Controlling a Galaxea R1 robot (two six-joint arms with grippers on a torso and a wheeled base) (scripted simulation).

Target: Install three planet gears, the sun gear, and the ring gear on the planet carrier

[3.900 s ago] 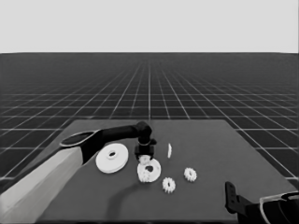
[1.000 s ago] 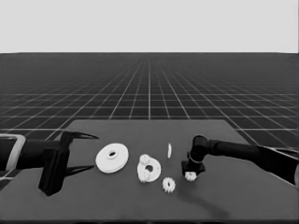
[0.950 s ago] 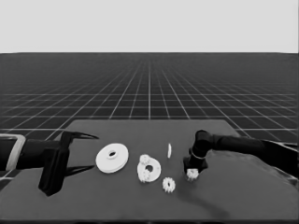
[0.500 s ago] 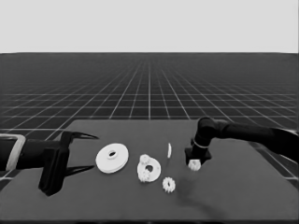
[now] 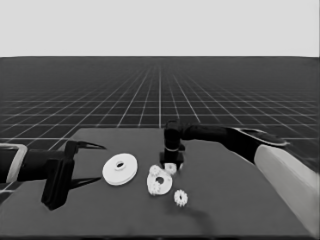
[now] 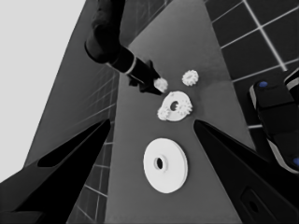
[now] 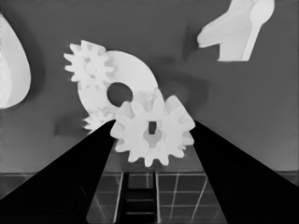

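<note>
While the right gripper (image 5: 171, 166) hangs just behind the smaller round part (image 5: 160, 181) in the head view, its fingers clasp a small toothed gear (image 5: 171, 167); the step in hand is judged to be seating this gear on that part. Two gears already sit on the smaller round part, and a fourth gear (image 5: 180, 197) lies loose on the worktop (image 5: 240, 200) nearer the camera. The larger round part (image 5: 121, 169), thick-rimmed with a small dark hole, lies to the left, apart from the rest. The left gripper (image 5: 80, 164) waits at the worktop's left end.

Left wrist view: the left gripper's fingers stand wide apart and hold nothing. Beyond them lie the larger round part (image 6: 165, 164), the smaller round part (image 6: 176, 106) and the loose gear (image 6: 189, 77); the right gripper (image 6: 154, 84) carries its gear (image 6: 161, 84) just beside the smaller part.

Right wrist view: the held gear (image 7: 152, 129), blunt-toothed with a slotted bore, sits gripped between the right fingers, over the near rim of the smaller round part (image 7: 133, 74). A seated gear (image 7: 90, 66) occupies its far side. To do well, the gear should probably descend level over a free seat, teeth clear of its neighbours. A thin white piece (image 7: 238, 30) lies well apart.
</note>
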